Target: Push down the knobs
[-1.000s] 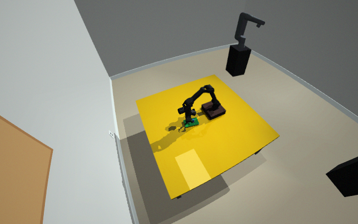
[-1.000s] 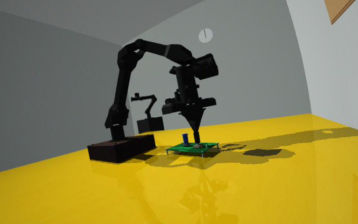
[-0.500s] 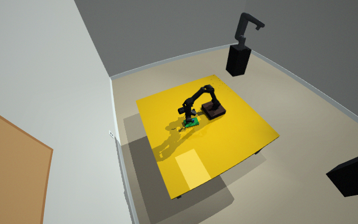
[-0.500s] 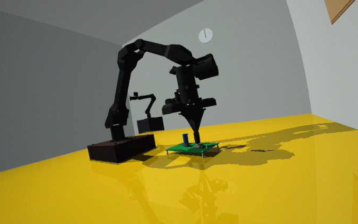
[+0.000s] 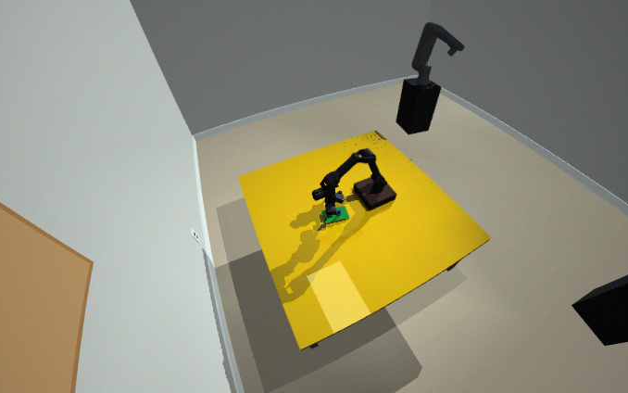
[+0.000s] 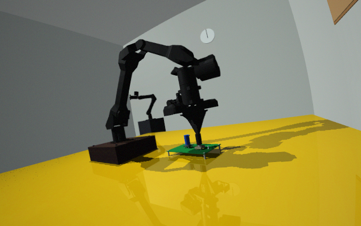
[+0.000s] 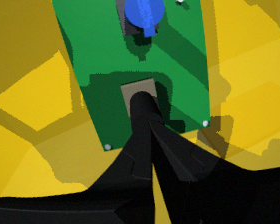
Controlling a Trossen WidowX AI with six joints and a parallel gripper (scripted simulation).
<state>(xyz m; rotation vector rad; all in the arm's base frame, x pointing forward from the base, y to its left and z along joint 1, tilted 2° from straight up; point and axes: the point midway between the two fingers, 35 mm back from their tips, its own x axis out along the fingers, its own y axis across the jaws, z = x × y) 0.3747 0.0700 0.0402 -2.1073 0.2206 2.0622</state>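
Note:
The green circuit board (image 5: pixel 342 216) (image 6: pixel 176 149) (image 7: pixel 98 55) stands on short legs on the yellow table. My gripper (image 6: pixel 198 133) (image 7: pixel 147 128) is shut and points straight down. Its fingertips are over a dark knob (image 6: pixel 198 139) (image 7: pixel 142 104) and appear to touch its top. That knob stands upright on a beige potentiometer (image 6: pixel 199 146) (image 7: pixel 132 92); whether a gap is left beneath it is hidden. A blue knob (image 6: pixel 187 139) (image 7: pixel 142 12) stands upright on a dark potentiometer (image 7: pixel 126 26), nearer the arm's base; its gap is too small to judge.
The arm's dark brown base block (image 5: pixel 375 194) (image 6: pixel 120 151) stands beside the board. Small pale posts (image 7: pixel 205 123) sit at the board's corners. Other arms and dark pedestals (image 5: pixel 418 105) stand off the table.

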